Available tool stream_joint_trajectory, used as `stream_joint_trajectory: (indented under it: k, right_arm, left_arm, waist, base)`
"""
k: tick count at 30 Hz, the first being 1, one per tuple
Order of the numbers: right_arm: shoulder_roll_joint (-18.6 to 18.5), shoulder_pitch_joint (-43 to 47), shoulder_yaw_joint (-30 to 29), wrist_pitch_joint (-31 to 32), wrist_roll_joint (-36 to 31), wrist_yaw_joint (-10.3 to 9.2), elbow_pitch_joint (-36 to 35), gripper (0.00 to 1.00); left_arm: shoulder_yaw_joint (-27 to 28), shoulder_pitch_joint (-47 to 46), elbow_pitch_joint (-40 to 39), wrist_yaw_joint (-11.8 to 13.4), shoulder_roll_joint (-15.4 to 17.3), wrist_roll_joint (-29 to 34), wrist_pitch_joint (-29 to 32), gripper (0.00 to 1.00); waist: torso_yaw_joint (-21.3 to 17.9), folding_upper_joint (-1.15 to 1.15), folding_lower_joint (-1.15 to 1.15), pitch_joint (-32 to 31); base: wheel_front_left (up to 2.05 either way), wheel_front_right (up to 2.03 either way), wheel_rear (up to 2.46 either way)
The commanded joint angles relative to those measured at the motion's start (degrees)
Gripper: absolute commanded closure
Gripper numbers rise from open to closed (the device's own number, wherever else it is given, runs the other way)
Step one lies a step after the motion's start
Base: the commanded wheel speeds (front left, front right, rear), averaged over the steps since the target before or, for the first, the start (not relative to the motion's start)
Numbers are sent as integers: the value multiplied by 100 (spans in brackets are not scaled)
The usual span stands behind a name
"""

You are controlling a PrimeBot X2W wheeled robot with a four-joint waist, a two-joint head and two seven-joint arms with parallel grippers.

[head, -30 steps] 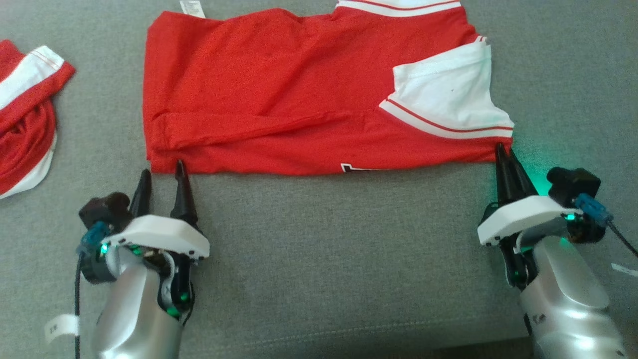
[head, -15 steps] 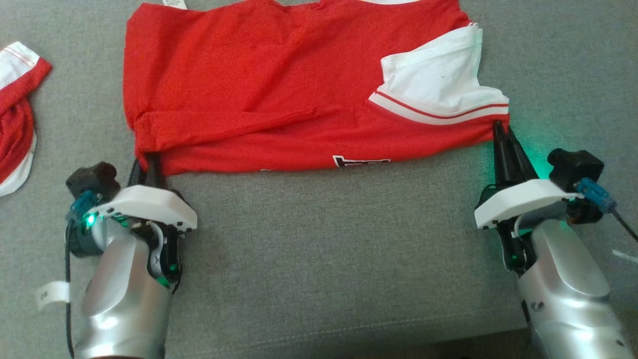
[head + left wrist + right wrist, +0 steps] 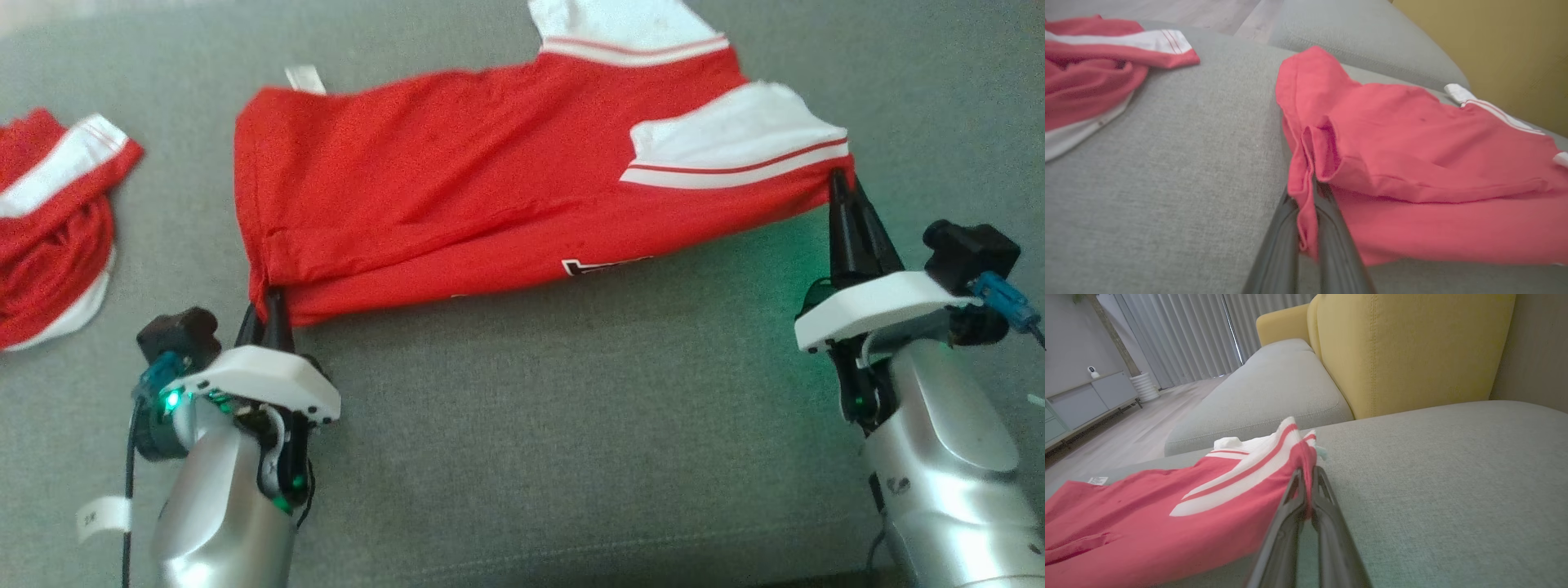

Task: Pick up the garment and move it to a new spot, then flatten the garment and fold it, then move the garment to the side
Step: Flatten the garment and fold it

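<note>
While the red garment (image 3: 490, 204) lies spread on the grey cushion (image 3: 571, 425), the left gripper (image 3: 267, 309) is clamped on its near-left corner and the right gripper (image 3: 840, 181) on its near-right corner; its white tag (image 3: 304, 79) and hem lettering (image 3: 606, 265) are unreadable.

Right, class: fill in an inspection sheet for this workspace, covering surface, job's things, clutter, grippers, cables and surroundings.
Surface: grey cushion.
Job's things: red garment with white striped trim, partly folded.
Clutter: second garment, bunched at left.
Grippers: left gripper shut on red garment's near left corner; right gripper on its near right corner.
Cables: black cable along left arm; blue plug at right wrist.
Surroundings: yellow sofa back, curtains, wood floor.
</note>
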Motion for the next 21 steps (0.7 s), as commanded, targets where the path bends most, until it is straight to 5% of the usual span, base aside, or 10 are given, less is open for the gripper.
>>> stream_joint_trajectory:
  k: [1,9,18,19,20,21]
  right_arm:
    - [-66,-54,127,-12,75,36,-93,100]
    - [-143,650,355,132,351,36,13,100]
    - [-195,1497,442,311,459,36,-135,100]
    - [-200,1547,443,333,425,36,-129,93]
    - [-200,1577,437,351,388,36,-119,43]
    - [-188,1582,418,348,361,36,-122,0]
  left_arm:
    - [219,11,-161,-8,113,-8,-30,100]
    - [195,762,202,13,112,-441,-30,100]
    - [-64,1404,192,162,112,-604,-30,100]
    - [-94,1438,160,192,112,-575,-30,84]
    - [-121,1459,126,216,112,-548,-30,29]
    - [-160,1458,105,238,112,-488,-30,0]
  waist:
    - [12,0,0,-402]
    - [-51,0,0,-1252]
    - [-38,0,0,-1263]
    - [-33,0,0,-1229]
    - [-28,0,0,-1192]
    - [-23,0,0,-1149]
  base:
    - [0,0,0]
    - [0,0,0]
    - [0,0,0]
    - [0,0,0]
    - [0,0,0]
    - [0,0,0]
